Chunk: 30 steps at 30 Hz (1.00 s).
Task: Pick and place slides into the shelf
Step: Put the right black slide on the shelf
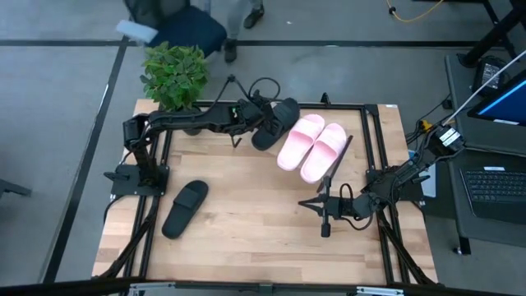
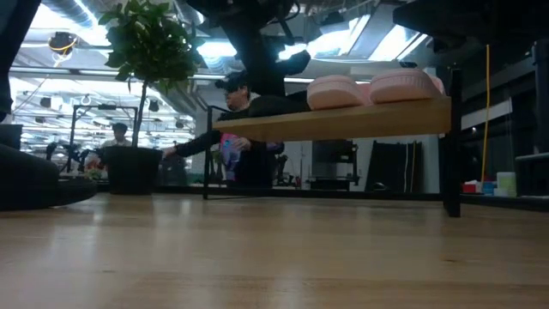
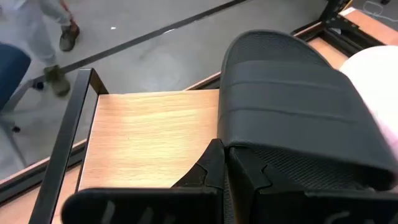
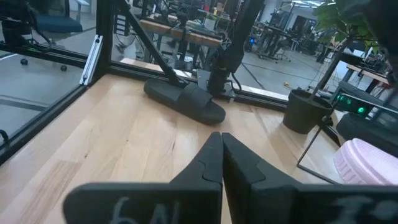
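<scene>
My left gripper (image 1: 261,125) is shut on a black slide (image 1: 277,123), which it holds on the far left part of the shelf (image 2: 343,120). The light-wood board (image 3: 149,137) shows just under the slide (image 3: 292,106). Two pale pink slides (image 1: 312,146) lie side by side on the shelf, right of the black one, soles down. A second black slide (image 1: 185,208) lies flat on the tabletop at the near left. My right gripper (image 1: 325,224) hangs shut and holds nothing over the table's near right part. My left gripper is shut at the black slide's side edge (image 3: 244,154), beside the wide strap. The fingers (image 3: 208,171) cover the contact itself, so whether they have the strap or the sole's rim cannot be told. They slant downward from the table's left. The slide (image 2: 296,62) is tilted and rests on the board.
A potted plant (image 1: 173,76) stands at the table's far left corner, close behind my left arm. A black metal frame (image 1: 374,148) borders the table. People are in the room beyond (image 2: 240,103). Bare wood lies between the two arms (image 1: 246,214).
</scene>
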Each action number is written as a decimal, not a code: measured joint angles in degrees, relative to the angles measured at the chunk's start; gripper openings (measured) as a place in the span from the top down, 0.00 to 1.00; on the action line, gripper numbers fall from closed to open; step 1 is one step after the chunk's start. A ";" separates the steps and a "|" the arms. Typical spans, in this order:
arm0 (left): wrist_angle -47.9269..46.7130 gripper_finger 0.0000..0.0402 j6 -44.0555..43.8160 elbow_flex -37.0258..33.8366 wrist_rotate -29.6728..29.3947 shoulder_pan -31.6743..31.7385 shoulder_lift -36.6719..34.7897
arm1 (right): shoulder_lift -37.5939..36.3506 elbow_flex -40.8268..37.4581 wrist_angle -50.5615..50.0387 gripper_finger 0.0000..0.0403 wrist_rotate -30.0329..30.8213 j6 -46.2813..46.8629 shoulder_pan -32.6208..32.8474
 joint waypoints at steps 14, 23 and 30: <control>0.45 1.00 0.27 -0.01 3.27 -0.66 0.11 | 0.00 0.00 -0.43 0.99 0.03 -0.18 0.01; 2.19 0.94 2.09 -0.02 6.80 -0.99 0.11 | 0.00 0.00 -0.48 0.99 0.04 -0.17 0.02; 2.17 0.92 8.22 -0.07 6.78 -1.01 0.11 | 0.00 0.00 -0.51 0.99 0.03 -0.16 0.02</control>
